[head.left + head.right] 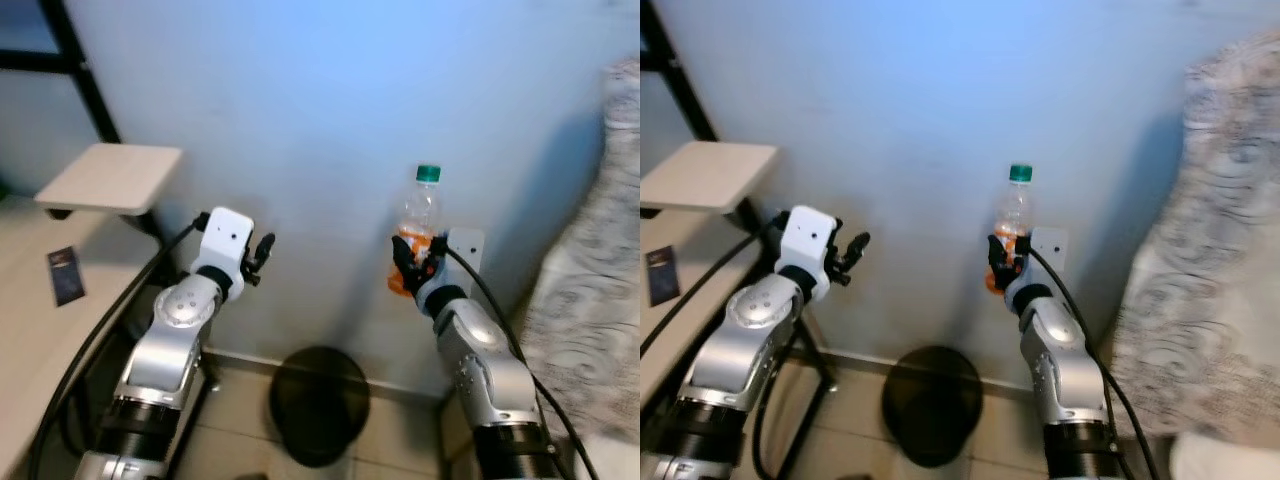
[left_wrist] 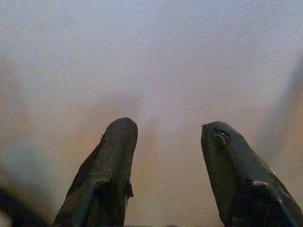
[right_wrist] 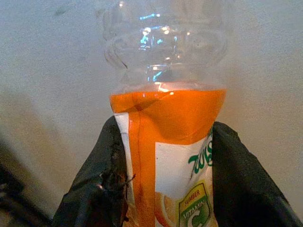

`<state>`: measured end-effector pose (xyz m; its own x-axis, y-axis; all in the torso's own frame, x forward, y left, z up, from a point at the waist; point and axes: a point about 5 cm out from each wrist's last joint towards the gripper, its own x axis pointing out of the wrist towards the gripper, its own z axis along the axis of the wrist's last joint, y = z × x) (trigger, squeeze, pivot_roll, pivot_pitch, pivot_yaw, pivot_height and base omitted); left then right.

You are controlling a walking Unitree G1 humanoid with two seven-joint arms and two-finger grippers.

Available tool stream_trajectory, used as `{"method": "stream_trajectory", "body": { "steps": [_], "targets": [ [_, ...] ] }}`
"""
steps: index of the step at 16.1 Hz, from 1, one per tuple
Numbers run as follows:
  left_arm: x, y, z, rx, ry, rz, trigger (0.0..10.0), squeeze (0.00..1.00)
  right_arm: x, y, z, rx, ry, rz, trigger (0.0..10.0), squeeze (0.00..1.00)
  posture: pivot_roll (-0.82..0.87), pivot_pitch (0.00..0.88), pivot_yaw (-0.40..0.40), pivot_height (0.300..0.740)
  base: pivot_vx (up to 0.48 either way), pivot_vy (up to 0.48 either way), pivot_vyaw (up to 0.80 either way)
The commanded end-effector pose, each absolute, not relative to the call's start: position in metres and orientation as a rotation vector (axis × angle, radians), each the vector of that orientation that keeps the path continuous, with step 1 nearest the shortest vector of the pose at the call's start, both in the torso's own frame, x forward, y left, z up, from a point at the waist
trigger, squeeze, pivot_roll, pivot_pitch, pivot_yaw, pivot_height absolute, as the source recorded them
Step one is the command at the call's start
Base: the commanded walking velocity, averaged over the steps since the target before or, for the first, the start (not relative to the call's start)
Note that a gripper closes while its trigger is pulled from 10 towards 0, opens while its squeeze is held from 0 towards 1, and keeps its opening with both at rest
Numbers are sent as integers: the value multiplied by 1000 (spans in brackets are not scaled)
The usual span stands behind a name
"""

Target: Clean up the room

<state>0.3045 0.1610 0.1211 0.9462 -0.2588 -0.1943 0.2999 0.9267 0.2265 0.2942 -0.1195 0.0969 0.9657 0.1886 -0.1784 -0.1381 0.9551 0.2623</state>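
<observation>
Pale blue wall (image 1: 330, 120) takes up most of the left eye view, and below it lies a tiled floor (image 1: 390, 440) with a round black bin (image 1: 320, 400) set against the wall's foot. Left of the bin stands a light wooden desk (image 1: 30, 330) bearing a small dark card (image 1: 66, 275), with a raised shelf board (image 1: 110, 175) above it and a black frame (image 1: 80, 70) behind. Right of the bin hangs a patterned grey fabric (image 1: 600, 300). The right gripper (image 1: 412, 262) is raised above and right of the bin, clamped on a clear plastic juice bottle (image 1: 420, 215) with a green cap, held upright near the wall. The left gripper (image 1: 262, 250) is raised above and left of the bin.

From the left wrist view, the left gripper's two black fingers (image 2: 109, 175) stand apart with bare wall between them.

From the right wrist view, the right gripper's fingers (image 3: 94, 189) press either side of the bottle's orange-and-white label (image 3: 175, 184); orange drink fills the lower part, and the upper part is clear.
</observation>
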Motion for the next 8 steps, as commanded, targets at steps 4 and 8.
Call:
{"method": "stream_trajectory", "body": {
  "steps": [4, 8],
  "targets": [
    [299, 158, 120, 320, 171, -445, 10000, 0, 305, -144, 97, 115, 246, 292, 10000, 0, -14, 0, 1, 740, 158, 0, 0],
    [292, 159, 118, 418, 194, -639, 10000, 0, 310, -139, 78, -102, 351, 531, 10000, 0, -11, 0, 1, 740, 0, 0, 0]
  ]
}}
